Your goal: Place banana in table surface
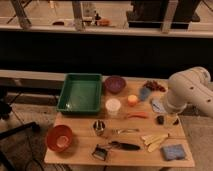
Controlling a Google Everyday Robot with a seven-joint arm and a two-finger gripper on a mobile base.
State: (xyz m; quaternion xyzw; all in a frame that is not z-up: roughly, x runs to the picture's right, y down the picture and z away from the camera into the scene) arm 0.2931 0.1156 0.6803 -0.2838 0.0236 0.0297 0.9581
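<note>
The banana (155, 141), a small bunch of pale yellow fingers, lies flat on the light brown table surface (80, 131) near the front right. My gripper (168, 120) hangs from the white arm (187, 90) at the right edge, just behind and above the banana and apart from it. It is open and holds nothing.
A green tray (80, 93) is at the back left, with a purple bowl (115, 84), white cup (113, 106), orange ball (132, 100) and carrot-like thing (136, 115) nearby. A red bowl (59, 138), metal cup (99, 127), black-handled utensil (124, 146) and blue cloth (174, 152) sit in front.
</note>
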